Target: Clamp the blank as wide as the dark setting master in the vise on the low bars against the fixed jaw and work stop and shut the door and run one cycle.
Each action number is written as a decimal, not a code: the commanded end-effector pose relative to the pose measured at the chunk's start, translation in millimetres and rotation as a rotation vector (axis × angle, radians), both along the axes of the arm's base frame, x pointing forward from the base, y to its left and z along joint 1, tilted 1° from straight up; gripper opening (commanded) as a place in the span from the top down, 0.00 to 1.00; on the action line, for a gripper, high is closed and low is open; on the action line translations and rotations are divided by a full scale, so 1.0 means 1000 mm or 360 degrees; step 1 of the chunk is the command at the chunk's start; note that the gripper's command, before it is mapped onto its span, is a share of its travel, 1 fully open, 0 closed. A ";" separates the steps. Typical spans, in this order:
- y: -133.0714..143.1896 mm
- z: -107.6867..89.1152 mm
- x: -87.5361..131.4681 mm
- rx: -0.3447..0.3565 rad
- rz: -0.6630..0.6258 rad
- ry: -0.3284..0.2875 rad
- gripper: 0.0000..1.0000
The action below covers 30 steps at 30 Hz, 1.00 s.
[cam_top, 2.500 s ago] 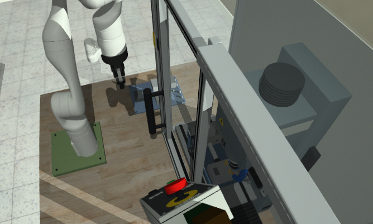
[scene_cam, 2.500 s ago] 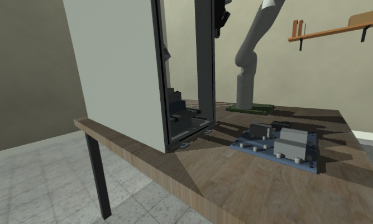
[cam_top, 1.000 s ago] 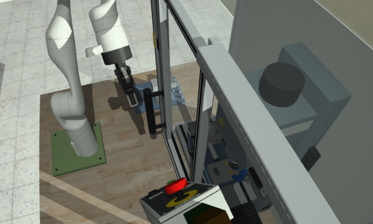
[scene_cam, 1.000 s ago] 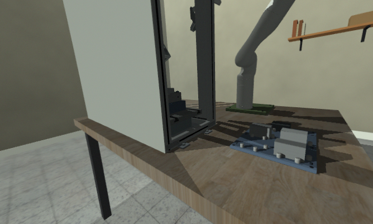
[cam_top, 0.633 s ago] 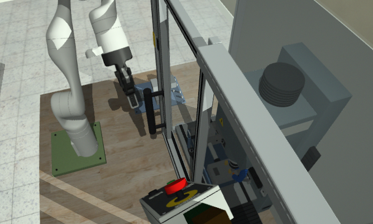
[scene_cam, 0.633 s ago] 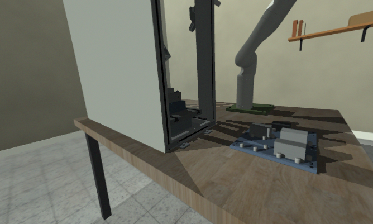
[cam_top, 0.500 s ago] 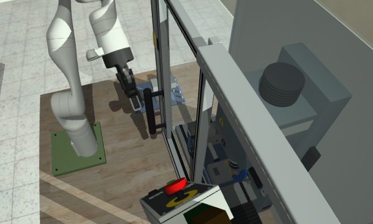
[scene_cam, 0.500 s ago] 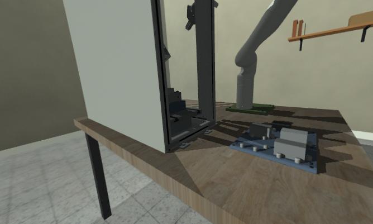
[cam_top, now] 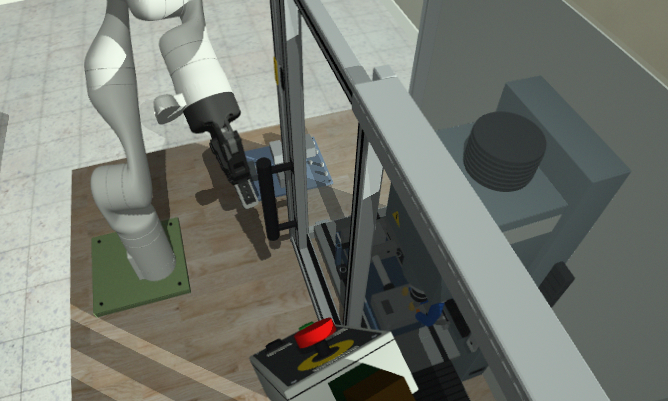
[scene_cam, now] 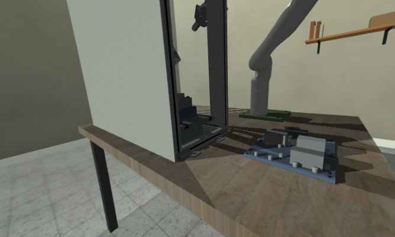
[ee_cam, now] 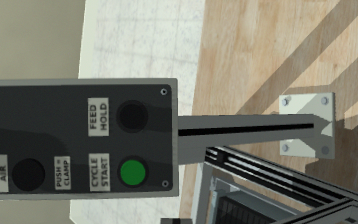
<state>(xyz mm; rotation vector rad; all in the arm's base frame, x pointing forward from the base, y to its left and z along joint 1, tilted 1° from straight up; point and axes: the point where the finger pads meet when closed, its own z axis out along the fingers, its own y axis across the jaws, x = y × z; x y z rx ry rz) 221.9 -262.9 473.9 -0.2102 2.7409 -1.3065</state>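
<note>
From the top, the gripper [cam_top: 248, 199] [scene_cam: 194, 27] has its fingers together, empty, with the control panel [cam_top: 286, 367] [ee_cam: 55, 107] well apart, toward the lower edge of the picture. The exterior view shows the gripper high beyond the guard's post [scene_cam: 217, 58]; I can't tell whether the right blank is clamped. In the wrist view, VISE AIR [ee_cam: 28, 174] lies left of CYCLE START [ee_cam: 132, 172], so a press on VISE AIR would likely need a leftward shift there.

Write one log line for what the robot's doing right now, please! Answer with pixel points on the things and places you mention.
fingers [cam_top: 246, 194] [scene_cam: 194, 26]: shut, empty | green CYCLE START button [cam_top: 306, 326] [ee_cam: 132, 172]: in wrist view | blocks [cam_top: 276, 148] [scene_cam: 307, 158]: on blue plate [cam_top: 322, 180] [scene_cam: 262, 158]
</note>
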 end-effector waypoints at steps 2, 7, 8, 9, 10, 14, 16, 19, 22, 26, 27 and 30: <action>-0.012 0.006 -0.002 -0.0233 0.0043 -0.0003 0.90; -0.012 0.006 -0.002 -0.0233 0.0043 -0.0003 0.90; -0.012 0.006 -0.002 -0.0233 0.0043 -0.0003 0.90; -0.012 0.006 -0.002 -0.0233 0.0043 -0.0003 0.90; -0.012 0.006 -0.002 -0.0233 0.0043 -0.0003 0.90; -0.012 0.006 -0.002 -0.0233 0.0043 -0.0003 0.90; -0.022 -0.001 0.001 -0.0225 0.0039 -0.0008 0.90; -0.037 -0.010 0.004 -0.0233 0.0043 -0.0003 0.90; -0.037 -0.010 0.004 -0.0233 0.0043 -0.0003 0.90; -0.037 -0.010 0.004 -0.0233 0.0043 -0.0003 0.90; -0.037 -0.010 0.004 -0.0233 0.0043 -0.0003 0.90; -0.037 -0.010 0.004 -0.0233 0.0043 -0.0003 0.90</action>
